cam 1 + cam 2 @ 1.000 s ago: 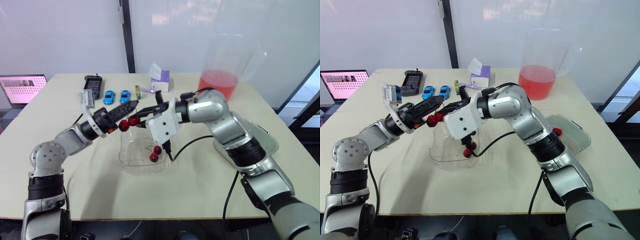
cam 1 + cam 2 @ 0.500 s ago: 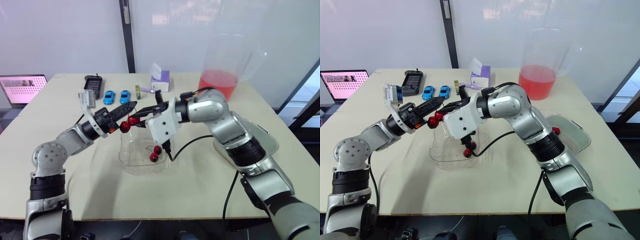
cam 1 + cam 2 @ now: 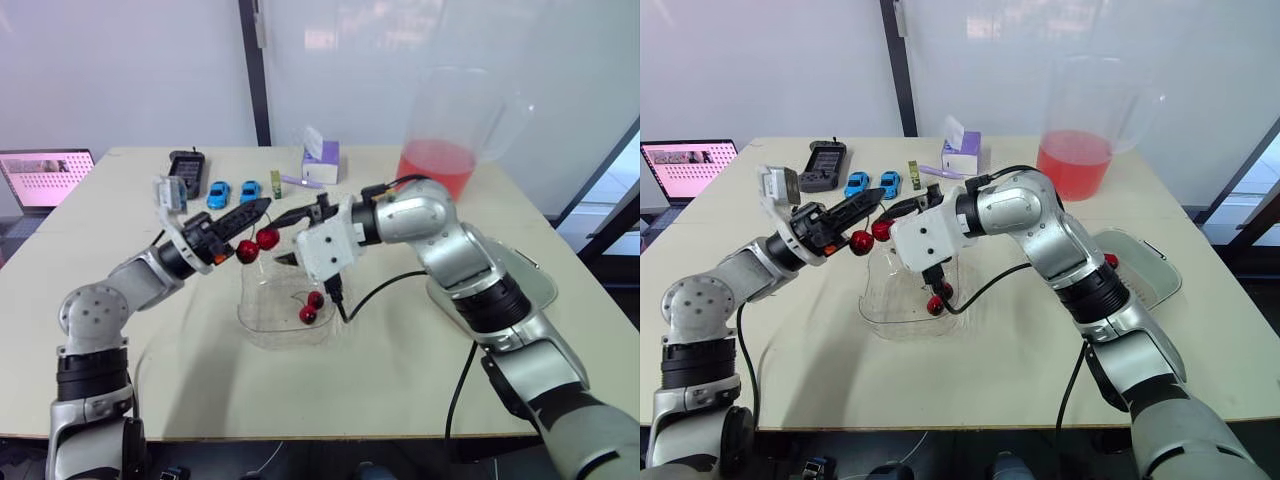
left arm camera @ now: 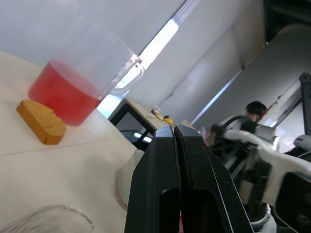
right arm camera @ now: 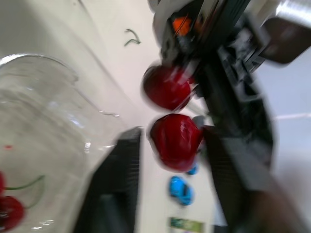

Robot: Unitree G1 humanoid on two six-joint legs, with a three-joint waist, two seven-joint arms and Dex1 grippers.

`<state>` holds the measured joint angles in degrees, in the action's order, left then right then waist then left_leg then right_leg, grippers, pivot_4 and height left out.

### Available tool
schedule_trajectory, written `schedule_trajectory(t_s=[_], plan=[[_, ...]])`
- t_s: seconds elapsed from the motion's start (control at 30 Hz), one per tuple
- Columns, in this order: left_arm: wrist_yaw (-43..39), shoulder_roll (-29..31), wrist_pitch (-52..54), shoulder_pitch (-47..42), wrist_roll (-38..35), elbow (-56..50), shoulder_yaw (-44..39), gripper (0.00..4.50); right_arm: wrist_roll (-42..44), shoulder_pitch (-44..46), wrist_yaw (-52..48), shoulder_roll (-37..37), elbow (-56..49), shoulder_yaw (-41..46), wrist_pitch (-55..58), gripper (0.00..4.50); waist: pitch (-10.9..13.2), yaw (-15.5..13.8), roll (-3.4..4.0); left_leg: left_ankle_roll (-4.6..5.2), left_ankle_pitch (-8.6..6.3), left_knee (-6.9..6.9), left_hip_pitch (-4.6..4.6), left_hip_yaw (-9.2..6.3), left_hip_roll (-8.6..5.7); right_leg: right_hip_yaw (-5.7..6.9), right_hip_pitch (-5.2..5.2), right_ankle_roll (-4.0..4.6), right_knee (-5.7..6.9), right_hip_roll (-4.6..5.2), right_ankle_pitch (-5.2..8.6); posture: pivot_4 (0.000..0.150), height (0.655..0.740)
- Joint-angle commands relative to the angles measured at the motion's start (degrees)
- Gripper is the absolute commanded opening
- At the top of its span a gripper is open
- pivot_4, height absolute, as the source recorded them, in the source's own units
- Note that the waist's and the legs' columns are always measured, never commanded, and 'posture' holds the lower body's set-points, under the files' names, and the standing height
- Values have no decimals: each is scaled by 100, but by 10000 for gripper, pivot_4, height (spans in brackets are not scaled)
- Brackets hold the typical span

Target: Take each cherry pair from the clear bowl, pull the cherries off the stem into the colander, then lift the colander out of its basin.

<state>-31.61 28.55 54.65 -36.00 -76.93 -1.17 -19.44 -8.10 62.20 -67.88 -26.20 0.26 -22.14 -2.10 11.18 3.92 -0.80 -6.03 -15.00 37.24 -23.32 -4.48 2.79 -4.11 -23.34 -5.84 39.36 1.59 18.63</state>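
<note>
Cherry pair [image 3: 266, 239] hangs over the clear bowl [image 3: 270, 335] near the counter's [image 3: 400, 380] middle, clamped in the closed left tool [image 4: 175, 131], while the right tool [image 5: 171, 131] holds its fingers [image 5: 116, 184] apart around one cherry.

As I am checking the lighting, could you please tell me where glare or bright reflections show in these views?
Left eye view: a pale light patch glares on the back wall. Left wrist view: a bright strip light shines beside the jug. Right wrist view: glints on the bowl, a dull sheen on the cherries.
</note>
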Motion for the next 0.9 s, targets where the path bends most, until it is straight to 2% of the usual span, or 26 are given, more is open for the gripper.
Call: schedule_trajectory(t_s=[0.03,0.07,0.2,0.27,0.3,0.37,0.47,0.63,0.77,0.9], plan=[[-4,8,-23,-80,-144,-201,-146,0,601,51,-434,-183,-390,268,836,42710,0,-2,0,0,0,0,0,0,0,0,0,0,0,0,0,1500,7400],[3,3,-26,-83,-151,-206,-147,0,759,49,-519,-235,-516,333,1097,44612,0,-5,0,0,0,1,0,0,0,0,0,0,0,0,0,1500,7400],[1,-10,-29,-77,-208,-249,-161,0,1521,155,-815,-506,-899,669,2371,44612,0,-1,0,2,-1,0,0,-2,-1,0,0,0,0,0,0,1500,7400],[-42,0,-36,-67,-230,-285,-154,0,2496,306,-1107,-799,-1045,1165,3802,44612,0,-13,1,7,-4,0,0,-3,-1,1,0,0,0,0,0,1500,7400],[-44,0,-38,-59,-244,-303,-148,0,2773,314,-1166,-894,-1088,1322,4080,44612,0,-24,0,16,-9,0,-2,-3,-2,1,0,0,-1,2,0,1500,7400],[-70,15,-29,-44,-257,-341,-137,0,3291,357,-1111,-1097,-1024,1663,4894,44612,0,-34,0,28,-15,2,-2,-3,-3,1,1,0,-2,3,0,1500,7400],[-296,122,97,-27,-405,-465,-140,0,3810,264,-508,-1233,-1009,2060,6453,44612,0,-39,0,30,-17,0,-1,-4,-3,1,1,0,-2,0,0,1500,7400],[-717,371,374,-88,-511,-534,-23,0,4204,-92,809,-681,-1151,2512,8738,44612,0,7,1,31,-17,-5,0,-3,-2,0,-1,1,-1,-4,0,1500,7400],[-865,430,473,-157,-454,-473,90,0,4284,-273,1578,27,-1262,2907,9396,44612,1,3,3,32,-17,-7,-2,-2,-2,-1,-4,1,-1,-5,0,1500,7400],[-912,378,480,-223,-355,-396,162,0,4634,-126,2141,562,-1060,3224,9460,44612,1,-4,2,31,-17,-7,-3,-2,-3,1,-4,1,-1,-4,1,1500,7400]])
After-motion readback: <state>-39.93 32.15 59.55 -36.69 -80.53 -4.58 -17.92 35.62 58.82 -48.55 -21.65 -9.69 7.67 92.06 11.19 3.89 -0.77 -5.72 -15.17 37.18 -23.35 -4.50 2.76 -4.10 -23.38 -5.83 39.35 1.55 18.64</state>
